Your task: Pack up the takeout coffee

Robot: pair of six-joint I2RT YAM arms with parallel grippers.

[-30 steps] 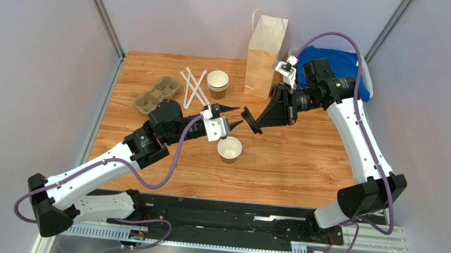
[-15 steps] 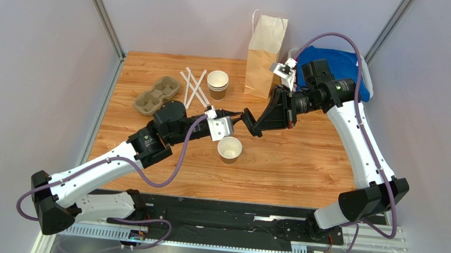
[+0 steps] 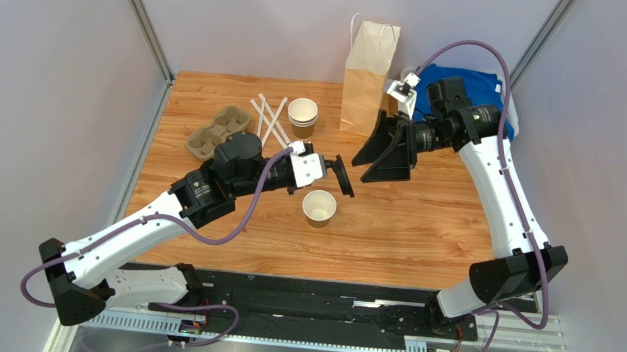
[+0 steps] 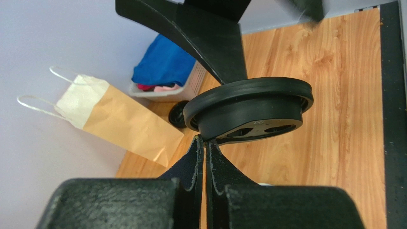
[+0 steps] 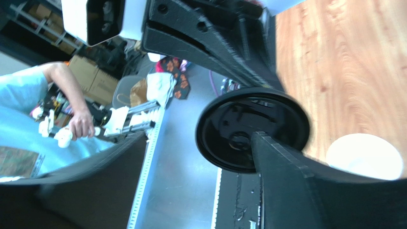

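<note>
The takeout coffee cup (image 3: 319, 207), a small brown paper cup with a cream inside, stands open-topped on the wooden table; in the right wrist view the cup (image 5: 365, 155) shows at the lower right. Its round black lid (image 3: 344, 177) hangs in the air just above and behind it. My left gripper (image 3: 331, 173) is shut on the lid's (image 4: 248, 109) rim, the left gripper (image 4: 205, 143) pinching it from the left. My right gripper (image 3: 361, 170) stands open beside the lid (image 5: 253, 129), with one right finger (image 5: 286, 181) in front of the lid's face.
A tall kraft paper bag (image 3: 368, 80) stands at the back, with a basket of blue cloth (image 3: 467, 87) to its right. A stack of lidless cups (image 3: 302, 116), white straws (image 3: 269, 120) and a pulp cup carrier (image 3: 219, 131) lie at the back left.
My left gripper has shut on the lid's rim. My right gripper has opened and let go of the lid.
</note>
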